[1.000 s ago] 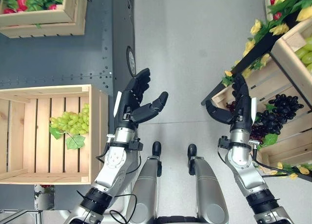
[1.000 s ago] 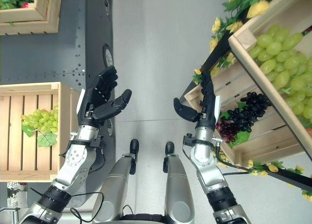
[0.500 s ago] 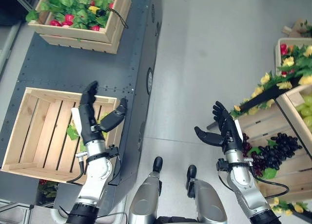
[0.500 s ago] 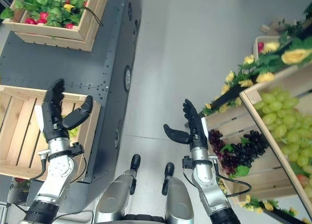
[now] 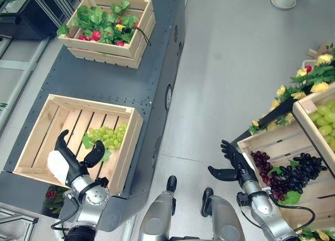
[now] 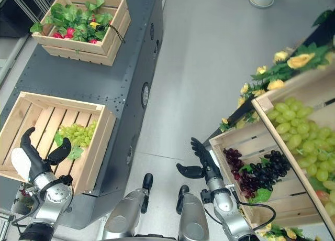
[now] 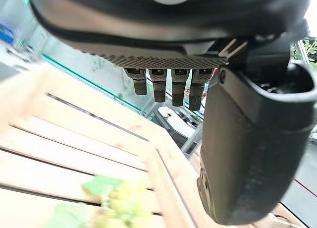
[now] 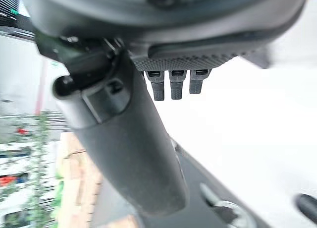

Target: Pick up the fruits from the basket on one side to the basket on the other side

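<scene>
Nearest, the left hand (image 5: 67, 165) hangs over the near end of a slatted crate (image 5: 39, 136) on the dark tabletop (image 5: 104, 81), fingers straight and thumb spread, holding nothing. A bunch of green grapes (image 5: 107, 138) lies in that crate just beyond it. Across the floor, the right hand (image 5: 233, 165) is wide too, empty, beside the crate (image 5: 272, 141) of dark grapes (image 5: 288, 170). Farther back sits a crate of greens (image 5: 107, 25).

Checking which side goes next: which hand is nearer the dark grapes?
Right. The right hand hangs open just beside the crate holding the dark grapes; the left hand is across the aisle, over the crate with green grapes.
</scene>
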You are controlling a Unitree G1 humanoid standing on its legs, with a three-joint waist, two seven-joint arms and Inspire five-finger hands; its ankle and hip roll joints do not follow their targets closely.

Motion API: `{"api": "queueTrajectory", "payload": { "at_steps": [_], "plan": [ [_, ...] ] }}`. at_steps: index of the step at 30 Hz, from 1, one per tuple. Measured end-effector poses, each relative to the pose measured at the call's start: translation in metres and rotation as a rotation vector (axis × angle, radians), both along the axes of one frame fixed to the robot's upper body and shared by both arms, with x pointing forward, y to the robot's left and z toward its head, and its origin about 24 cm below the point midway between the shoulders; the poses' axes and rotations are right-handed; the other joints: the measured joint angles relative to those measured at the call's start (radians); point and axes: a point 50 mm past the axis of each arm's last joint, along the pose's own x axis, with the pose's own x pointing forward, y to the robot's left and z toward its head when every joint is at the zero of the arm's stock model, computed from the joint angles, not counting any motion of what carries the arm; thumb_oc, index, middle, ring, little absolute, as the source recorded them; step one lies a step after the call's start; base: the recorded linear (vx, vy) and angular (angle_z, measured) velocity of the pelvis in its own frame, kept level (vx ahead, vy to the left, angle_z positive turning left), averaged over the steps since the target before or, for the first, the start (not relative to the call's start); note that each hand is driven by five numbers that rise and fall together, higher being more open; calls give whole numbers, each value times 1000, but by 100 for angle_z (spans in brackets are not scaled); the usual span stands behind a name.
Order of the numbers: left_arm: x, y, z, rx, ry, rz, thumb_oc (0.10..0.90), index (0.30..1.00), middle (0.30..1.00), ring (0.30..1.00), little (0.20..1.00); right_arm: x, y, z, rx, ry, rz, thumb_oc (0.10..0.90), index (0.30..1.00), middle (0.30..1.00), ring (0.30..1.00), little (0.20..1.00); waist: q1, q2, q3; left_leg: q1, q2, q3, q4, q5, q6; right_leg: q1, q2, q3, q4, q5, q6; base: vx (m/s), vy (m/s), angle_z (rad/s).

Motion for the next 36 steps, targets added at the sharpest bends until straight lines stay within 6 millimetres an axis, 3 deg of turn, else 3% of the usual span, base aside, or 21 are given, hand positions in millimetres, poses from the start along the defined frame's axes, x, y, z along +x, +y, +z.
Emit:
{"api": "queueTrajectory", "payload": {
  "at_steps": [3, 7, 14, 19, 29, 36],
  "plan": [
    [15, 3, 8, 14, -22, 20, 800, 900, 900, 900, 900, 6, 0, 1, -38, 1, 37, 800, 900, 900, 900, 900, 1, 15, 67, -71, 27, 5, 101, -25, -15, -58, 25, 13, 72, -7, -18, -72, -16, -5],
    [23, 8, 8, 48, 10, 48, 800, 900, 900, 900, 900, 9, 4, 2, -57, -2, 74, 800, 900, 900, 900, 900, -4, 5, 80, -175, 51, 7, 178, -38, -19, -152, 59, 20, 122, 4, -37, -60, -28, -12],
    [29, 34, 25, 131, 28, 119, 800, 900, 900, 900, 900, 8, 7, 0, -84, 7, 119, 800, 900, 900, 900, 900, -17, -44, 87, -297, 54, -18, 239, -34, -25, -262, 81, 18, 153, 22, -43, 15, -8, -2],
    [36, 54, 47, 183, 11, 164, 800, 900, 900, 900, 900, 12, 15, 4, -73, -15, 156, 800, 900, 900, 900, 900, -24, -88, 87, -333, 57, -20, 257, -37, -22, -283, 83, 18, 152, 27, -40, 1, -3, 4],
    [36, 64, 64, 242, -1, 194, 800, 900, 900, 900, 900, 11, 22, 2, -60, -19, 187, 800, 900, 900, 900, 900, -17, -107, 86, -357, 69, -45, 201, -29, -33, -281, 115, 12, 51, 59, -33, -1, 0, 2],
    [38, 82, 92, 338, -13, 236, 800, 900, 900, 900, 900, 20, 33, 11, -17, -70, 197, 800, 900, 900, 900, 900, -7, -136, 85, -362, 75, -43, 205, -36, -17, -254, 127, 8, 2, 71, -34, 0, 8, 6]
  ]
}}
